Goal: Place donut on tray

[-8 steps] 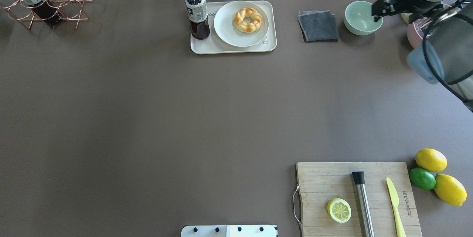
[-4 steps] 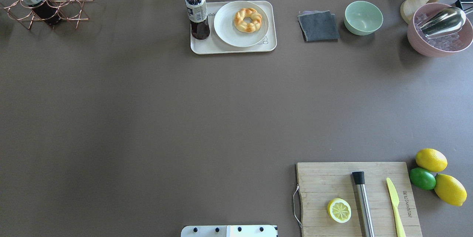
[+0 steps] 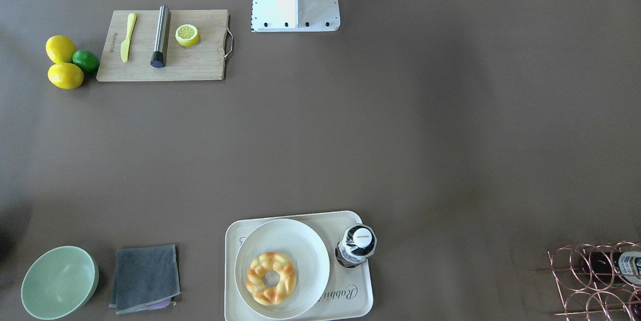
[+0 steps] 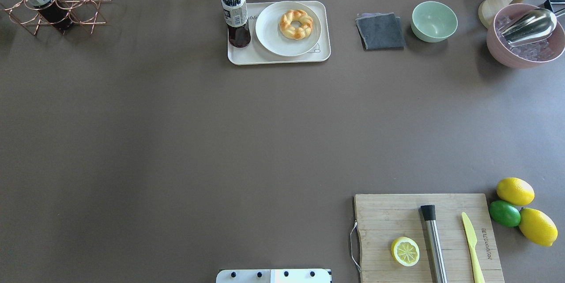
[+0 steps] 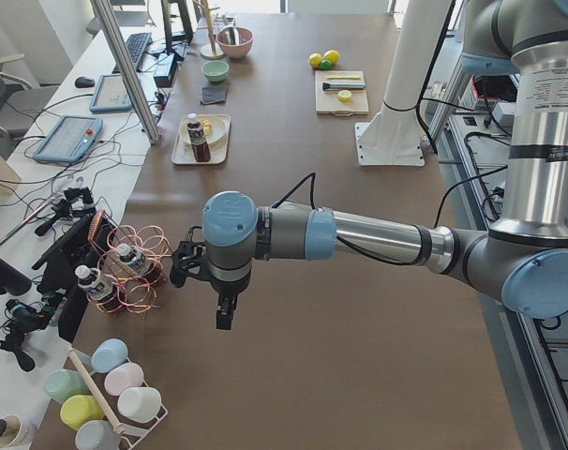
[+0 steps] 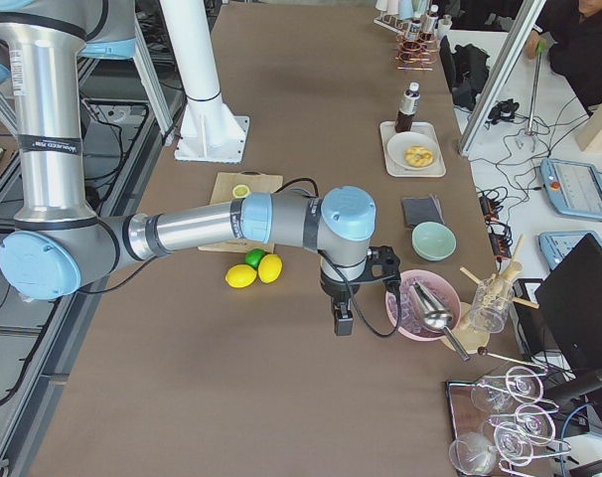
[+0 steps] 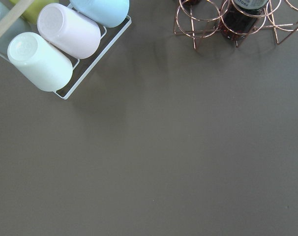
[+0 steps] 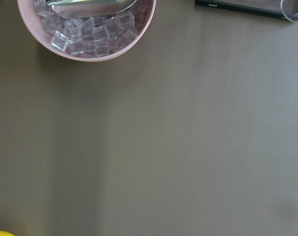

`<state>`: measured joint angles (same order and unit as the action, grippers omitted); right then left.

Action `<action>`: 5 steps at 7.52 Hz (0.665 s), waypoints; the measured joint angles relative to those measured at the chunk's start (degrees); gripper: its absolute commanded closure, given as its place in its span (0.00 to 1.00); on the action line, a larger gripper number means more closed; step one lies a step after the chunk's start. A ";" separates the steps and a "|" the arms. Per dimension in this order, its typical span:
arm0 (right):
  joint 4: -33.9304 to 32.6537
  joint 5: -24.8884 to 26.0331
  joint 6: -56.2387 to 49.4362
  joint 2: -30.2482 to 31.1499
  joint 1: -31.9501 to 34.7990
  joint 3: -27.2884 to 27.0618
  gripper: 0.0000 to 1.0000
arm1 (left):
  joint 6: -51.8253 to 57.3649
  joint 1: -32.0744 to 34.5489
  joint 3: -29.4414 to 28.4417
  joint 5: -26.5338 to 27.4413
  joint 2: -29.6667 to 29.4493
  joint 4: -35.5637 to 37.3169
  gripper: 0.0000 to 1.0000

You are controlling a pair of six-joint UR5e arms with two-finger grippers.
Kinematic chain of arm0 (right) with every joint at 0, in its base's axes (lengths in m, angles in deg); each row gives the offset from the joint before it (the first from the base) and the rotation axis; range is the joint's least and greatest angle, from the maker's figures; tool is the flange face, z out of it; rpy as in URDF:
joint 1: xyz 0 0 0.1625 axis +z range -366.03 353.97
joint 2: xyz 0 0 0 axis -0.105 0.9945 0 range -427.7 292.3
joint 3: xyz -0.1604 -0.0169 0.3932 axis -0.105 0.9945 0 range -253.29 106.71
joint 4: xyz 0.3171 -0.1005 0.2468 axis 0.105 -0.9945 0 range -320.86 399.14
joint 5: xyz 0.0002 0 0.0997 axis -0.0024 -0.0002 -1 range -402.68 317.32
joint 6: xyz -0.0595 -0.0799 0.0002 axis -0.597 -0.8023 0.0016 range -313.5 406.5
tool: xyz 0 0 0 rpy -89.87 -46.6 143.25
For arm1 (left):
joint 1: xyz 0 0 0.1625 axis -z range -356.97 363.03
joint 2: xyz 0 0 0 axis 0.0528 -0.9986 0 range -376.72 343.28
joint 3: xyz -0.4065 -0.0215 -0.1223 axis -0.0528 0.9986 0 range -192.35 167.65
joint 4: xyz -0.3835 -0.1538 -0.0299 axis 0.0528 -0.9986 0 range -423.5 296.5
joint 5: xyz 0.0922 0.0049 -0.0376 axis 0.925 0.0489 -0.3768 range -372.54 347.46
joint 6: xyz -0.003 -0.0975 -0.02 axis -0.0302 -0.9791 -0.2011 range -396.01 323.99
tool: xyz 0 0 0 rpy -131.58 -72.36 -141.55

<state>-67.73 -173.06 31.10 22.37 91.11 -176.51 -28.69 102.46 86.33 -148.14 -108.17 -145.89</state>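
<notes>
The donut (image 4: 296, 24), a golden braided ring, lies on a round white plate (image 4: 270, 38) that stands on the cream tray (image 4: 278, 58) at the table's far middle. It also shows in the front-facing view (image 3: 271, 278), with the tray's "Rabbit" script (image 3: 345, 293). My left gripper (image 5: 222, 314) hangs over bare table near the copper rack, far from the tray. My right gripper (image 6: 343, 320) hangs beside the pink ice bowl. Both show only in the side views, so I cannot tell whether they are open or shut.
A dark drink bottle (image 4: 236, 16) stands on the tray's left part. A grey cloth (image 4: 380, 30), green bowl (image 4: 434, 20) and pink ice bowl (image 4: 525, 40) lie to its right. A cutting board (image 4: 423, 234) with a lemon half (image 4: 404, 251) is near right. A copper rack (image 4: 57, 0) is far left.
The right arm, over the table's far right corner 1.1 s ago, has left the overhead view and uncovered the pink ice bowl. Donut, plate and tray have not moved.
</notes>
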 measured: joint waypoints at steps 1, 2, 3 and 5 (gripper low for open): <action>-0.34 -1.52 -2.52 0.76 1.93 1.65 0.00 | 0.14 0.02 -0.85 -0.04 0.01 0.49 0.02; -0.47 -2.59 -5.02 1.13 3.60 3.56 0.00 | 0.04 -0.13 -1.09 -0.08 0.00 0.68 0.02; -0.51 -3.79 -6.83 1.41 4.93 5.31 0.00 | -0.09 -0.82 -1.13 -0.08 -0.16 0.64 0.02; -0.49 -4.88 -8.12 2.35 6.31 6.68 0.00 | -0.15 -3.50 -1.42 0.09 -1.15 0.22 0.02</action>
<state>-68.22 -177.94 22.97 24.71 97.42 -169.83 -28.84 98.96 84.91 -148.05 -109.32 -145.67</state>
